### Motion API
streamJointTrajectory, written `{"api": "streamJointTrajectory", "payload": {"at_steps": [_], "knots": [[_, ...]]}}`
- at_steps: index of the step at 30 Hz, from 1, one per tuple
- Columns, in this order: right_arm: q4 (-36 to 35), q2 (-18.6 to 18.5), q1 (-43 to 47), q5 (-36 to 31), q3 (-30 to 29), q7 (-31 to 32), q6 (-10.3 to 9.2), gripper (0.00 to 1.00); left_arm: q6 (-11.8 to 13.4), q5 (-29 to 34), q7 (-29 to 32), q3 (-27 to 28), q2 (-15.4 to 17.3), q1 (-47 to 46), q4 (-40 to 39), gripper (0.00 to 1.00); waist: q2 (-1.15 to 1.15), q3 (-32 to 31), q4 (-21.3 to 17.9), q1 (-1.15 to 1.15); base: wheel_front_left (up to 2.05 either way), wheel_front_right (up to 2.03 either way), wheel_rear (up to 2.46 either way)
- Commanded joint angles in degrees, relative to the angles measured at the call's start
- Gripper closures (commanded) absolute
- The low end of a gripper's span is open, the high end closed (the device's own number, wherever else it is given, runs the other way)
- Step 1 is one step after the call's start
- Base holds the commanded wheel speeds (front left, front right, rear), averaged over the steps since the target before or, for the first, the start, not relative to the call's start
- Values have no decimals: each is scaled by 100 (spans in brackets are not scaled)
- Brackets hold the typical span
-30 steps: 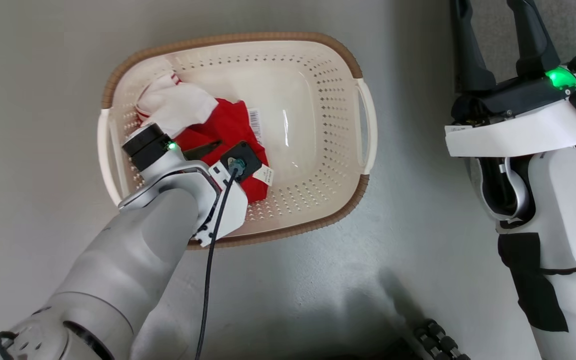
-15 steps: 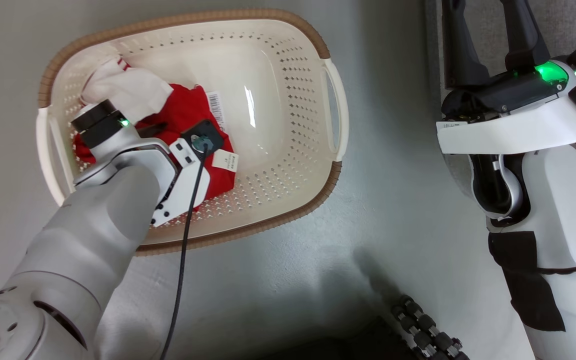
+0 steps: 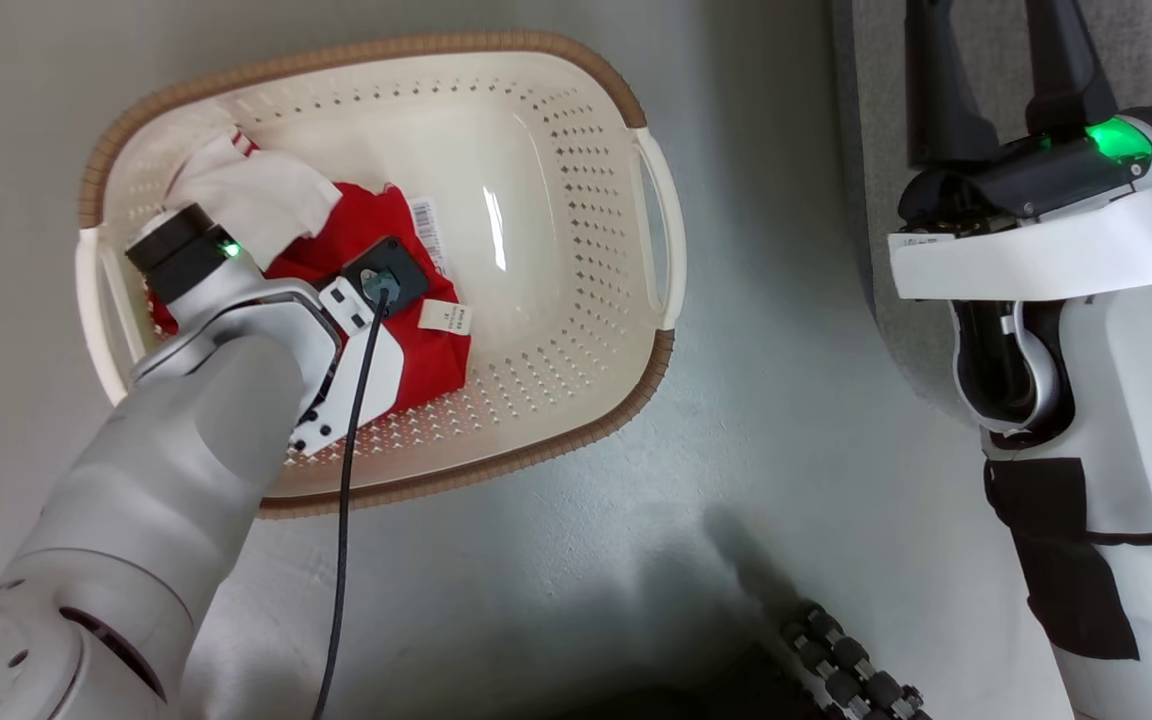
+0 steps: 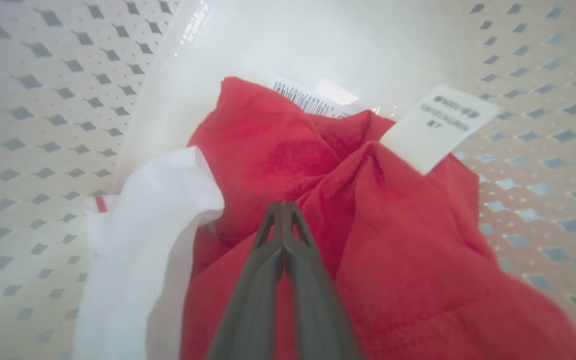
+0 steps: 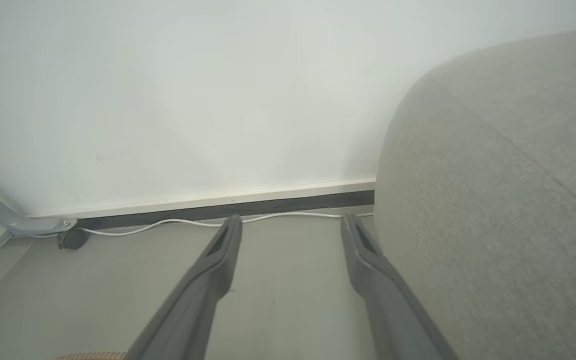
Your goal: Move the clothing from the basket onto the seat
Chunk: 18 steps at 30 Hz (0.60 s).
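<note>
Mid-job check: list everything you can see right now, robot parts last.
basket: one, cream with brown rim, on the floor
clothing: one heap, red and white, in the basket's left half
barcode sticker: one, white, basket bottom, partly under clothing
sewn tag: one, white, on the clothing
seat: one, grey, right of the basket
cable: one, white, along the wall's foot
left gripper: one, dark, shut on the clothing
right gripper: one, dark, open, by the seat
</note>
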Motion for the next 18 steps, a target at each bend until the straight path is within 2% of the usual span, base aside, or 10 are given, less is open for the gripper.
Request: {"api": "streamJointTrajectory", "payload": {"at_steps": [1,9,18], "knots": [[-92,44,126,-68,34,-33,17,0,-2,-40,-56,62,41,155,-25,100,0,-108,59,0,0,0,0],[113,41,292,-327,-116,-33,17,0,-11,-340,-705,176,-230,563,-52,100,0,-854,345,0,0,0,0],[450,-231,705,-432,-250,-33,17,0,-19,-851,-1239,364,-393,1153,-340,100,0,-1980,793,0,0,0,0]]}}
